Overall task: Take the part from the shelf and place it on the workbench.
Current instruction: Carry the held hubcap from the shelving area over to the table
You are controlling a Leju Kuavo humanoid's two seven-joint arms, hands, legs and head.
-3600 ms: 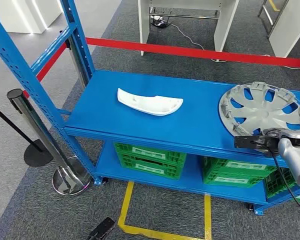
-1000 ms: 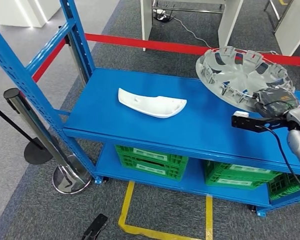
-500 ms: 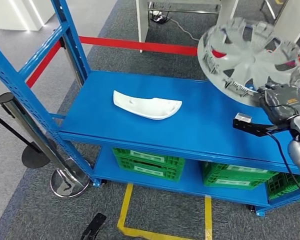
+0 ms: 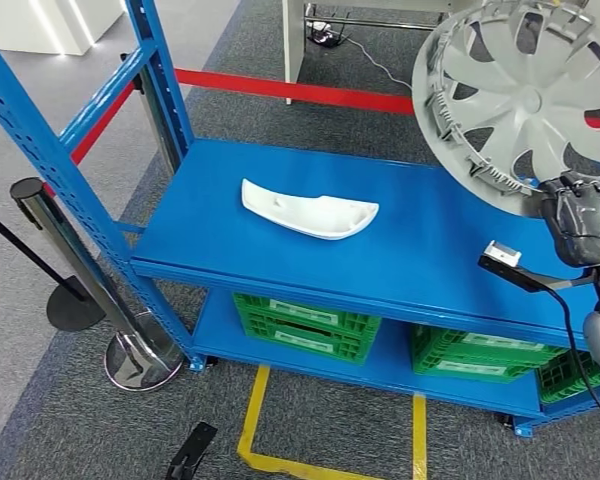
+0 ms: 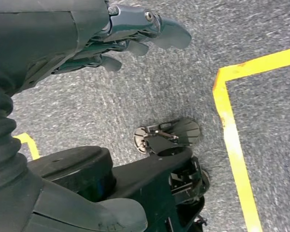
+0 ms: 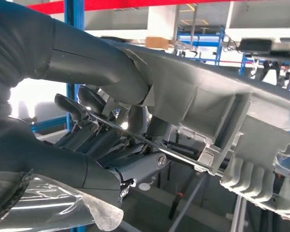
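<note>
Head view: my right robot hand (image 4: 584, 225) grips the hubcap (image 4: 520, 90) — now lifted clear above the shelf (image 4: 433, 240), tilted up. Left robot hand (image 5: 136, 36) hangs empty — carrying to the worktop comes next.

You see the silver-grey spoked hubcap (image 4: 520, 95) tilted up, its inner face toward you, raised clear above the right end of the blue shelf (image 4: 403, 240).
</note>
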